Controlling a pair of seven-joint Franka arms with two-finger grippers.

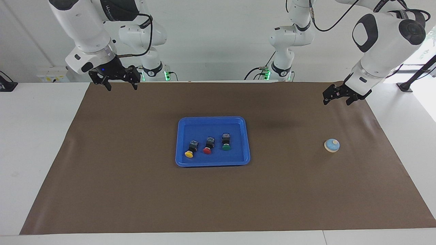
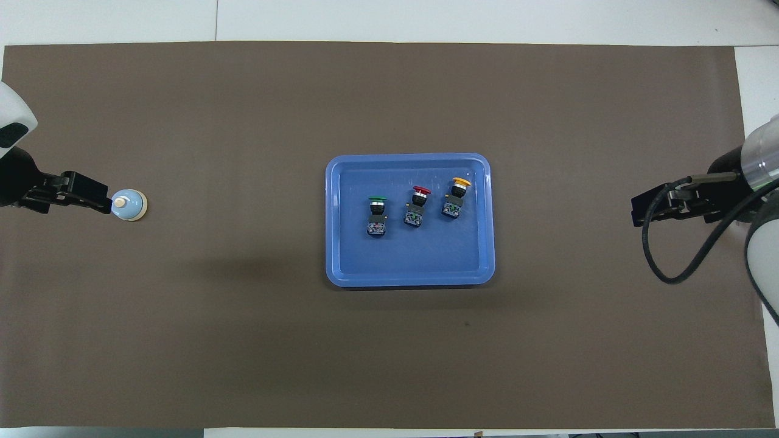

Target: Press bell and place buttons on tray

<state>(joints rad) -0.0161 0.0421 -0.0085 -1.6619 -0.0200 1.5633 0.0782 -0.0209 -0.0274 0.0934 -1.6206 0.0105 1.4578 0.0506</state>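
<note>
Facing view first: a white table with a big brown mat (image 1: pixel 136 190) over most of it, and a plain white wall where the robots stand. The blue tray (image 1: pixel 213 162) sits mid-mat with all three buttons inside, yellow button (image 1: pixel 190 150), red button (image 1: pixel 208 145) and green button (image 1: pixel 226 142) in a row (caps pointing away from the robots). The bell (image 1: pixel 332 145) is alone on the mat toward the left arm's end, well apart from the tray. The left gripper (image 1: pixel 336 98) hangs in the air over the mat edge nearest the robots, fingers spread, holding nothing. The right gripper (image 1: pixel 120 84) hangs over the mat's edge at its own end, also spread and empty. There's loads of bare mat all round the tray.

Overhead view: the tray (image 2: pixel 331 219) has mat on every side and white table showing past the mat's edges. Here the left gripper (image 2: pixel 91 198) looks like it's touching the bell (image 2: pixel 129 205), but the facing view shows it's well above. The right gripper (image 2: pixel 648 210) pokes in at the mat's edge at the right arm's end.
</note>
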